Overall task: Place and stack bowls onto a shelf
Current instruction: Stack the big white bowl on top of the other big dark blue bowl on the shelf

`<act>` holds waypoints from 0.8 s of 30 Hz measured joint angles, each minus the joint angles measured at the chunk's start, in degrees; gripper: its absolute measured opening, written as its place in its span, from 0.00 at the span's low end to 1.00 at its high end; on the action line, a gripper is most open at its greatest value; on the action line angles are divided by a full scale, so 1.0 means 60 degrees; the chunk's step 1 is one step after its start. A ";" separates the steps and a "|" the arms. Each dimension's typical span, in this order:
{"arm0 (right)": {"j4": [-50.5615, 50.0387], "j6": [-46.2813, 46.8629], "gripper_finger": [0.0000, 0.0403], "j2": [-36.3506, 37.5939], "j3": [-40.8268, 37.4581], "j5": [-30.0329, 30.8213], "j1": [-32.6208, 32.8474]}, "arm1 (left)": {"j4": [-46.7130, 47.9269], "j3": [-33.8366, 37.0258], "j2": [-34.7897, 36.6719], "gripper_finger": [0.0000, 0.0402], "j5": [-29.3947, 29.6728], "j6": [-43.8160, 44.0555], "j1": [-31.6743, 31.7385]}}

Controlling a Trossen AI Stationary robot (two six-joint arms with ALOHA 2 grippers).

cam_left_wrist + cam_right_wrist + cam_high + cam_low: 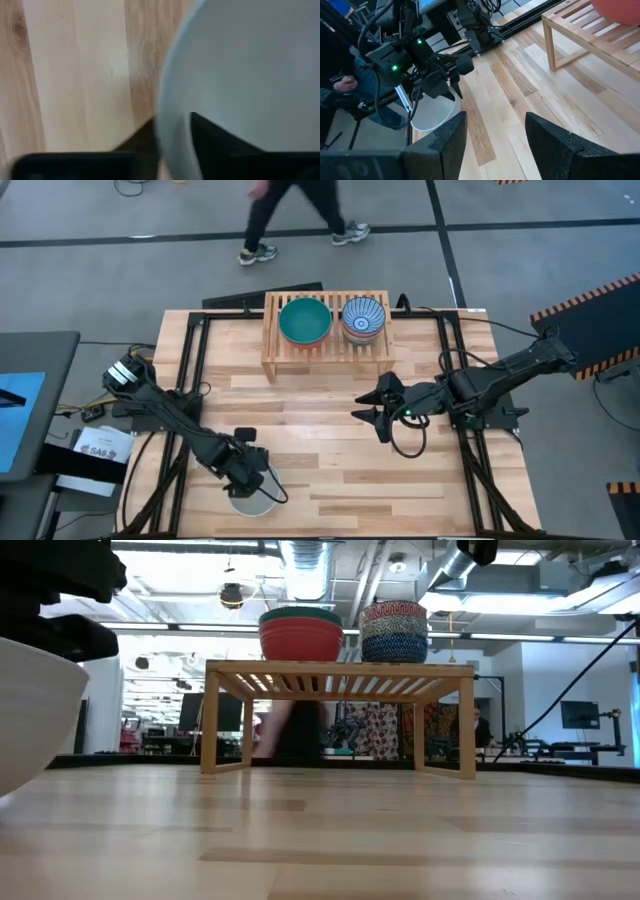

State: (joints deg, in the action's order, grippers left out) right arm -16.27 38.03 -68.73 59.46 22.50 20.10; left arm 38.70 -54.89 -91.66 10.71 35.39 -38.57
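Observation:
The shelf (327,350) stands at the table's far edge on its side legs (212,720). On it sit two stacks: a teal bowl (305,320) in a red one (300,640), and a blue-and-white striped bowl (362,317) on patterned ones (393,635). The white bowl (255,500) is at the table's near edge, with my left gripper (248,470) closing on its rim. My right gripper (375,408) hovers open over mid-table, right of centre, touching nothing. My left gripper does not yet hold the white bowl by its rim (172,145). One finger (215,142) is inside the bowl and the other (142,140) is outside its wall. It comes from above, slanting down from the table's left (445,82). Whether the bowl is off the table does not show.
Bare plank tabletop lies between the shelf and the white bowl (320,830). Black frame rails run along the table's left and right sides (190,370). A person walks past beyond the far edge (290,215); another person shows beyond the table's left side (340,80).

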 joint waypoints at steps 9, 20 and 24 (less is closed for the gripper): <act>0.0161 0.0012 0.56 0.0026 -0.0007 -0.0408 0.0000 | 0.1076 -0.0532 0.2271 0.00 -0.0419 -0.0012 0.0979; 0.0307 -0.0097 0.56 0.0087 0.0317 -0.0765 -0.0320 | 0.4508 -0.7072 0.3509 0.00 0.0588 -0.3635 0.6466; 0.0292 -0.0093 0.56 0.0087 0.0317 -0.0765 -0.0386 | 0.4745 -0.9557 0.2390 0.00 0.0578 -0.4776 0.8957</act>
State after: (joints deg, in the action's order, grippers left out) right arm -14.52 37.47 -68.20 61.36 17.91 17.78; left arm 67.16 -112.24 -77.32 14.18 6.73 15.18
